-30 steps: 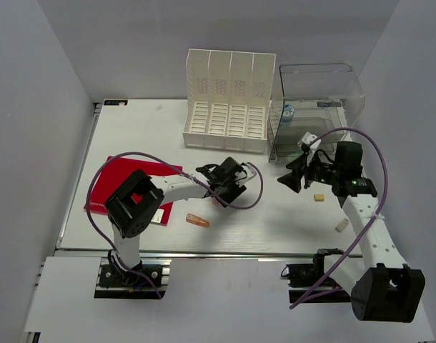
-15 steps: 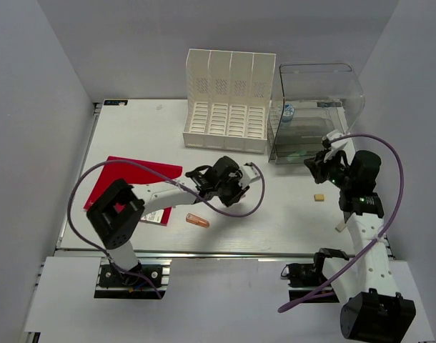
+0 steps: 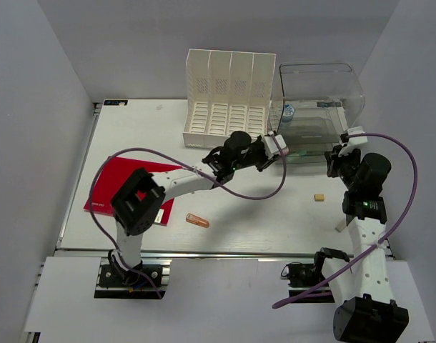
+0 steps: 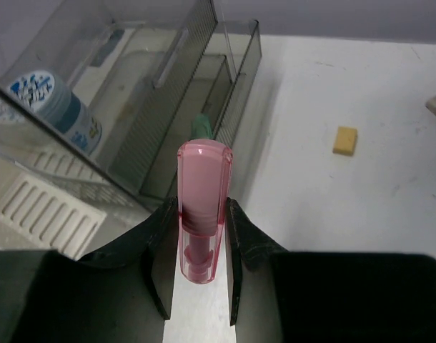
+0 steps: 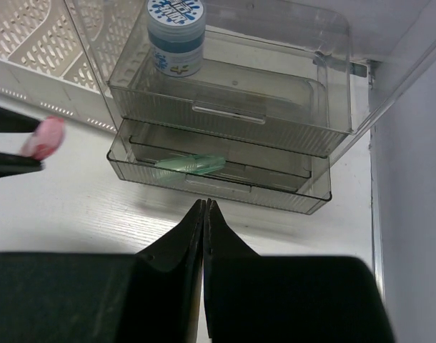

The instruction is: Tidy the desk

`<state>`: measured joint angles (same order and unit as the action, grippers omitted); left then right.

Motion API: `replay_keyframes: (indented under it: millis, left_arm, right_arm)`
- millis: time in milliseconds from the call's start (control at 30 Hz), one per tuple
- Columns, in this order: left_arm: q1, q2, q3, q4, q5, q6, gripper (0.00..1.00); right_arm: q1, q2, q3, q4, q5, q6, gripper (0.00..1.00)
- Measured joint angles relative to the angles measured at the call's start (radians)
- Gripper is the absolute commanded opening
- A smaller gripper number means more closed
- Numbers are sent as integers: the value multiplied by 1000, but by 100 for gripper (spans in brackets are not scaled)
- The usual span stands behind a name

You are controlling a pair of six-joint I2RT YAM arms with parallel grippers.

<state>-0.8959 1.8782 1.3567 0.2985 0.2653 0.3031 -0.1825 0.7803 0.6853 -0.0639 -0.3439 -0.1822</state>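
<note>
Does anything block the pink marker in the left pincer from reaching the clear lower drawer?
Nothing visible does. The pink marker in the left pincer points straight at the lower drawer, where a green marker lies.

Pink see-through pen point(image 4: 204, 207) in the middle of the left wrist view. Smoky grey clear drawer box point(image 3: 318, 86) at upper right — pale green thing point(image 5: 189, 164) inside, jar point(image 5: 176, 36) with blue-and-white spotty lid. White rack point(image 3: 229, 78) with rows of little slots. Red folder point(image 3: 114, 182) at left. Orange tube point(image 3: 197, 221), tan block point(image 3: 319, 197), purple cables point(image 3: 255, 197), white desk point(image 3: 132, 128).
</note>
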Motion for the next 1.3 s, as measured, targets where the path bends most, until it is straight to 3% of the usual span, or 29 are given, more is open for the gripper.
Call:
replay_keyframes:
  millis: [233,500,967,1067,1200,1300]
  left_arm:
    - [-2,211,106,214,1,6,6]
    - [-10,312,188,374,-44,4,9]
    - [-10,418,259,426,-102,7,20]
    - [-10,424,264,419,-110,6,32]
    - [-10,424,272,411,-121,5,41]
    - [-11,424,279,408,-128,3,43]
  right_arm:
    - [-7,-2,-14,12,2,4,0]
    - [-14,-2,-14,13,2,3,0]
    - [-20,-3,-14,14,1,3,0]
    - [-22,-3,-14,14,-1,4,0]
    - [-27,-9,-14,14,-3,4,0]
    - [-31,-13,-14,14,-6,4,0]
